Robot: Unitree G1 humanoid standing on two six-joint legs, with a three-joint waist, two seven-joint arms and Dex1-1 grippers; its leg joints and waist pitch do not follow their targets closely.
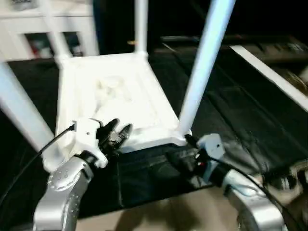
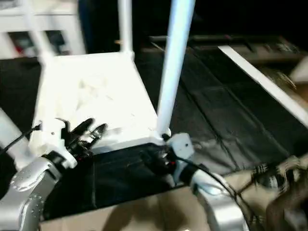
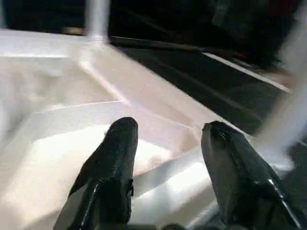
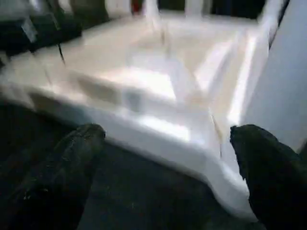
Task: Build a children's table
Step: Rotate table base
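Black cloth (image 1: 231, 115) over work surface; white cabinet (image 1: 48, 29) behind, shelf contents possibly red items, blurred.

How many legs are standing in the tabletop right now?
4. Near-right leg beside the right gripper; near-left leg by the left gripper; far-right leg; far-left leg. All rise from the tabletop corners.

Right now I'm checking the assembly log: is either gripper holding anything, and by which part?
Nothing is held. The left gripper and right gripper stand open by the tabletop edge.
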